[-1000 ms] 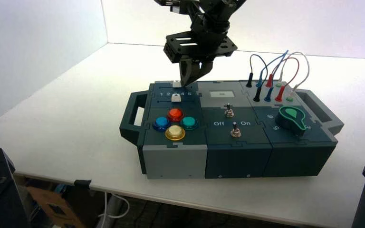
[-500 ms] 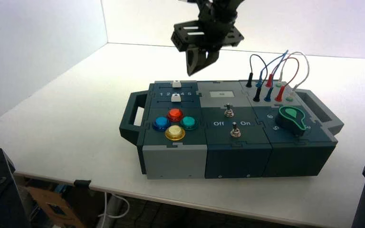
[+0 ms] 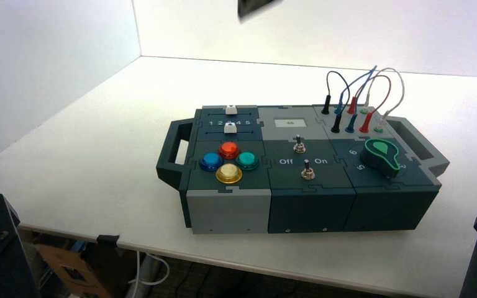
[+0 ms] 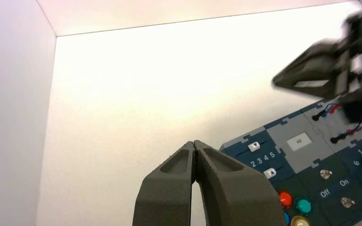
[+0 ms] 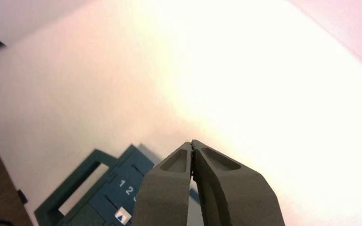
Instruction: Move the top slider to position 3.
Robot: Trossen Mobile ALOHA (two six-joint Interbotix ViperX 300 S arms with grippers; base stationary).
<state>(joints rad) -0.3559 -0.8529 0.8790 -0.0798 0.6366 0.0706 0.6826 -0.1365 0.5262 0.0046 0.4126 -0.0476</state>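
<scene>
Hovering high above the box [image 3: 298, 205], right gripper [image 5: 192, 146] pinched shut (empty), top slider [image 3: 230, 110] untouched

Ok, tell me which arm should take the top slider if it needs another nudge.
Right, probably. The right gripper hangs high over the slider end of the box, above the top slider, fingers shut. The left gripper waits farther off to the box's left, also shut.

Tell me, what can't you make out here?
- Right tool: high view, cut off by top edge; left wrist view, blurred.
- Numeral 3: high view, behind bottom slider.
- Numeral 1: left wrist view, behind left tool.
- Numerals past 2: right wrist view, behind that arm's tool.
- Screen text: too small.
</scene>
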